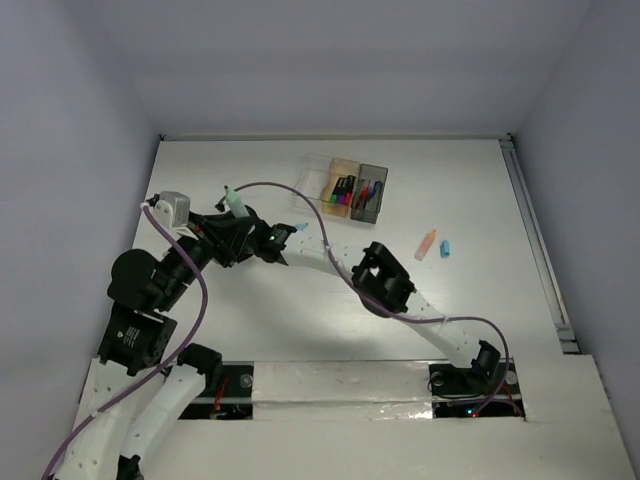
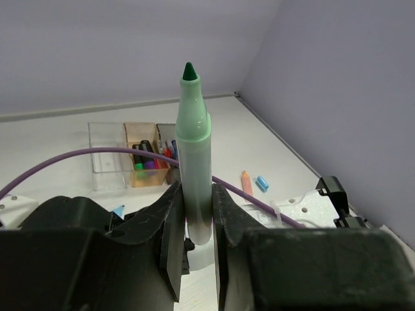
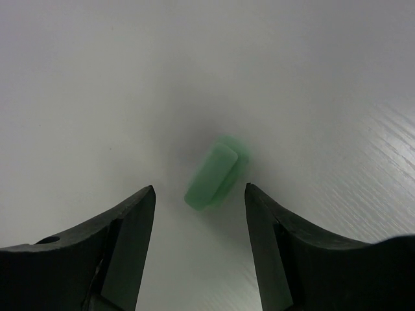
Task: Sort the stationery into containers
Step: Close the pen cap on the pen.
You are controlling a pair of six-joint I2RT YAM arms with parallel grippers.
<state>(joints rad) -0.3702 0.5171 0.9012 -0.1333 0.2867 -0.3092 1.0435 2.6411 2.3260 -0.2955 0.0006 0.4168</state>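
Note:
My left gripper [image 2: 198, 227] is shut on a light-green marker [image 2: 194, 129], which stands upright with its dark green tip bare; it also shows in the top view [image 1: 233, 203]. My right gripper [image 3: 200, 188] is open, jaws either side of a green marker cap [image 3: 215, 173] lying on the table, not touching it. The clear box [image 1: 318, 172], the tan-orange box [image 1: 343, 185] holding several markers, and the dark grey box [image 1: 371, 190] holding pens stand in a row at the back. An orange piece [image 1: 426, 243] and a light-blue piece [image 1: 445, 247] lie to their right.
Both grippers crowd together at the table's left-centre, with the right arm [image 1: 385, 280] stretched across the middle. A purple cable [image 1: 300, 200] loops over the table. A small light-blue piece [image 1: 302, 227] lies beside the right arm. A rail [image 1: 535, 240] runs along the right edge.

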